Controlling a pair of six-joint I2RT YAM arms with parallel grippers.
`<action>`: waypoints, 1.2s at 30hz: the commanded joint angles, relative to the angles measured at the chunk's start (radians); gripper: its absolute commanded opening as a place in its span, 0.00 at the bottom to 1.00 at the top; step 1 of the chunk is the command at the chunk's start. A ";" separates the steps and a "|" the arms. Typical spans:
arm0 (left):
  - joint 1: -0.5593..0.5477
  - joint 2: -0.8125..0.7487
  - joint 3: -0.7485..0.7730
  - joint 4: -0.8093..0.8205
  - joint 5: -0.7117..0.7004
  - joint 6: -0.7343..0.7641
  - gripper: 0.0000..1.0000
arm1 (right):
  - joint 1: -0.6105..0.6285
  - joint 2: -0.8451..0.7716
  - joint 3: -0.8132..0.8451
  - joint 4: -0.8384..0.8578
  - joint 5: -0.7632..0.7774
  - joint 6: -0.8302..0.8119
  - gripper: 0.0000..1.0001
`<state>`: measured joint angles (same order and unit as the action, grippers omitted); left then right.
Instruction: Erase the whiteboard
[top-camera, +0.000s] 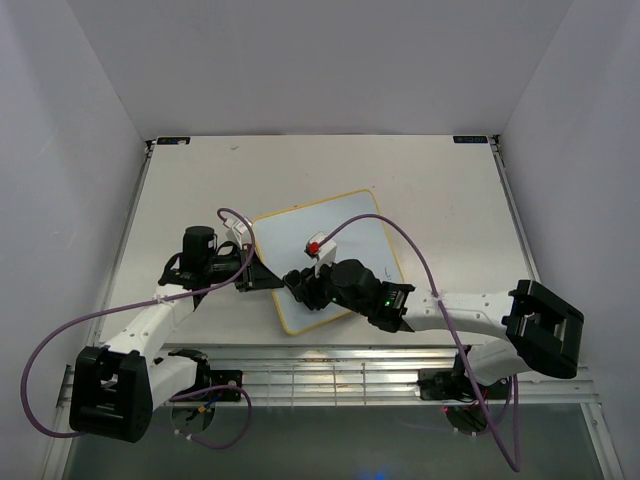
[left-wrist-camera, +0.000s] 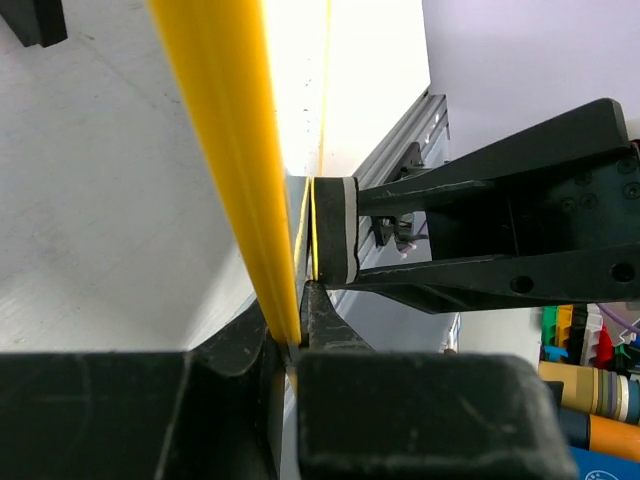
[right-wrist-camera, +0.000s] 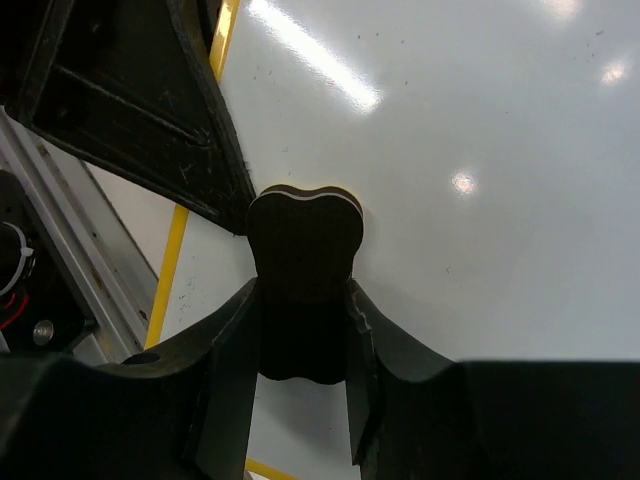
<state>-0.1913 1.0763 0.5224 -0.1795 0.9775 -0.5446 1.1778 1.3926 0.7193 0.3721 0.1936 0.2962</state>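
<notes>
Holding whiteboard (top-camera: 290, 240), raised off table (top-camera: 450, 200), by its left frame with left gripper (left-wrist-camera: 300, 340), jaws clamped. Pressing eraser (right-wrist-camera: 303, 225), clamped in right gripper (right-wrist-camera: 303, 300), on its near-left corner. Seeing no writing; likely near done.

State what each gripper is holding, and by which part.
Left gripper: the whiteboard, pinched at its yellow frame. Right gripper: the black eraser, clamped by its two sides, against the board.
</notes>
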 joint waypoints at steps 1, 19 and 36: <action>-0.031 -0.029 0.019 0.087 0.139 0.012 0.00 | 0.007 0.054 0.020 -0.097 0.058 0.125 0.08; -0.031 -0.033 0.011 0.104 0.156 0.005 0.00 | -0.788 -0.119 -0.385 -0.170 -0.292 0.116 0.08; -0.034 -0.033 0.008 0.106 0.145 0.000 0.00 | -0.923 -0.121 -0.321 -0.334 -0.266 0.041 0.08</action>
<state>-0.2031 1.0683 0.5152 -0.1055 0.9989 -0.5980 0.2562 1.2407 0.3950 0.1982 -0.1066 0.3958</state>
